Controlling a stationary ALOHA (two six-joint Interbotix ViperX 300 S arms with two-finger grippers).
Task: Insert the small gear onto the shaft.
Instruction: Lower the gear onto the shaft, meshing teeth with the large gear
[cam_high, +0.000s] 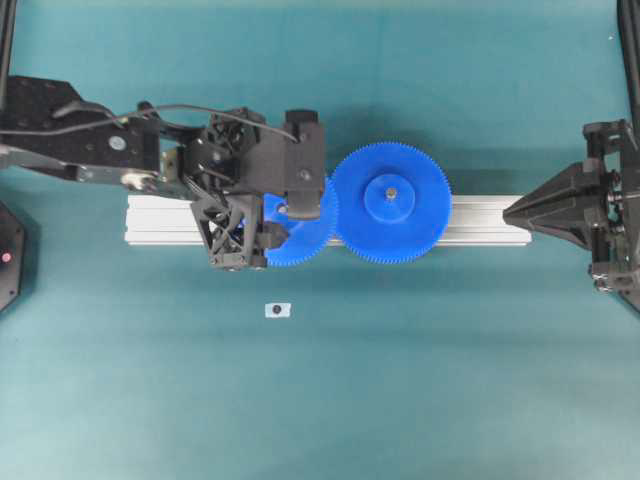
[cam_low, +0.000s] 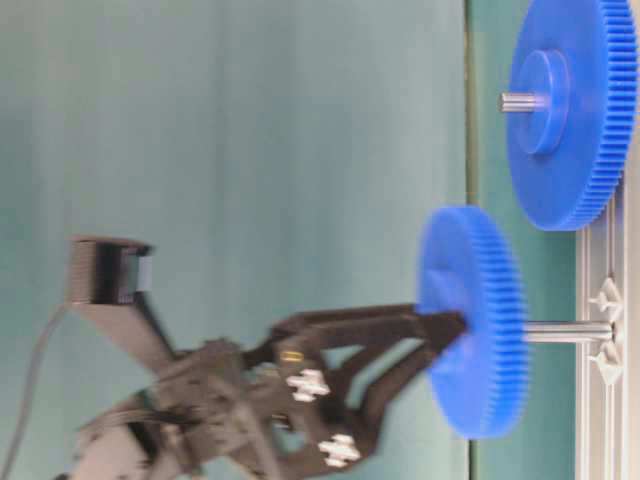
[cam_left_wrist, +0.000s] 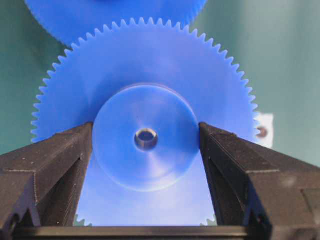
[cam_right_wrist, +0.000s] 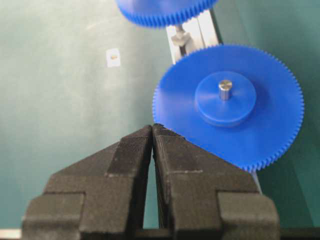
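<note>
The small gear (cam_left_wrist: 150, 65) is a blue toothed disc. My left gripper (cam_left_wrist: 146, 126) is shut on its raised hub (cam_left_wrist: 145, 165), one black finger pressing each side. Grey metal shows inside its centre hole (cam_left_wrist: 146, 139). From table level, the small gear (cam_low: 478, 300) sits on the tip of the shaft (cam_low: 565, 331), well off the rail, with a bare length of pin below it. Overhead, the left gripper (cam_high: 288, 212) covers most of the small gear (cam_high: 308, 240). My right gripper (cam_right_wrist: 152, 128) is shut on nothing, at the rail's right end (cam_high: 520, 210).
The larger blue gear (cam_high: 390, 202) stands on its own pin on the aluminium rail (cam_high: 485, 222), its teeth next to the small gear's. A tiny white tag (cam_high: 277, 310) with a black dot lies on the green table in front of the rail.
</note>
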